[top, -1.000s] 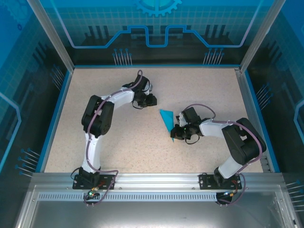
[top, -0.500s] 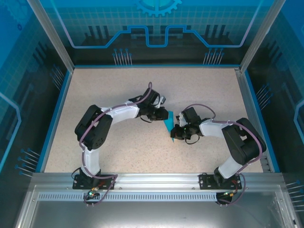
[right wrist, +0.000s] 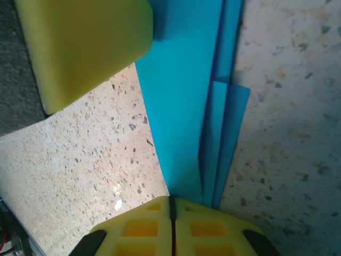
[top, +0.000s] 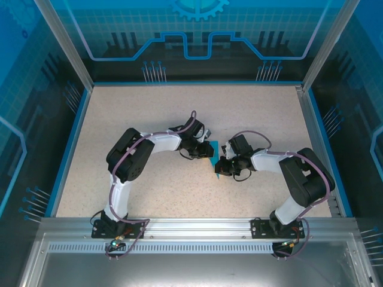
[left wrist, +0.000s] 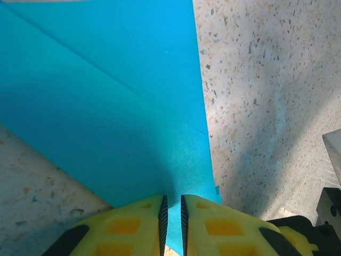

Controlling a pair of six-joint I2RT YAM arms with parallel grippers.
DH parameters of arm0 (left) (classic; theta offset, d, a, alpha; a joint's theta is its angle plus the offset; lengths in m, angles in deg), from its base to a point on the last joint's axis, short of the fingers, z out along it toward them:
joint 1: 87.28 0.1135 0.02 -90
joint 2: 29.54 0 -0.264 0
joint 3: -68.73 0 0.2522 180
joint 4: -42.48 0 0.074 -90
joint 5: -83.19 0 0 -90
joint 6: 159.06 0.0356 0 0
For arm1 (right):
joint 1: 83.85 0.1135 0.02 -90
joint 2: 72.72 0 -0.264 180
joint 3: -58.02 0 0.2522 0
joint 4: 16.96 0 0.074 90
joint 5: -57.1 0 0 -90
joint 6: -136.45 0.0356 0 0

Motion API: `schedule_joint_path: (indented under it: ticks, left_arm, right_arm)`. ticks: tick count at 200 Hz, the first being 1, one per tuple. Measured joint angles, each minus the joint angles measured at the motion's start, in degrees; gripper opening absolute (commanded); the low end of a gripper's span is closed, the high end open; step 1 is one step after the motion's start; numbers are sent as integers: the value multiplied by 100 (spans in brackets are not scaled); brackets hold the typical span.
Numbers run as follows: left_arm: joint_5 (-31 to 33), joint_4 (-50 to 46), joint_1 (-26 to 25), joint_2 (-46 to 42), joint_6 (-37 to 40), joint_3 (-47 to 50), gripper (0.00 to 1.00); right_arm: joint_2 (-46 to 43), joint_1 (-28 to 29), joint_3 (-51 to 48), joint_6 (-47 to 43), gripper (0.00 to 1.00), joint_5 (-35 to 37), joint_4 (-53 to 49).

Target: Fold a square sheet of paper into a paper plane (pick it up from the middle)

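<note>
Although several folds are made, the turquoise paper [top: 213,156], lying at centre frame on the worktop [top: 149,107], is a narrow layered wedge, not a finished plane. The left tool [left wrist: 171,207] is nearly closed, just over the paper. The right tool [right wrist: 171,205] is pressed together on the narrow tip. Judged roughly midway: wing folds and final shaping are outstanding.

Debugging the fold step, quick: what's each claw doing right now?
Left claw: slightly open, just over the paper.
Right claw: closed, pinching the same paper.
</note>
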State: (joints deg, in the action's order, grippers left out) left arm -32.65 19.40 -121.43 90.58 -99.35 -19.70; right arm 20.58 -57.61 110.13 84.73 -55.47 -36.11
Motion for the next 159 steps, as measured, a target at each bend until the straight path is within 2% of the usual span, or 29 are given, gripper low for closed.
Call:
schedule_joint_path:
  ticks: [57, 122, 159]
  left_arm:
    - [83, -468, 122, 236, 83, -505, 20]
    - [577, -815, 601, 568, 374, -1217, 21]
    - [1095, -1036, 863, 634, 579, -1523, 23]
  right_arm:
    - [0, 0, 0, 0, 7, 2, -7]
    - [0, 0, -4, 0, 7, 2, 2]
    - [-2, 0, -2, 2, 10, -2, 11]
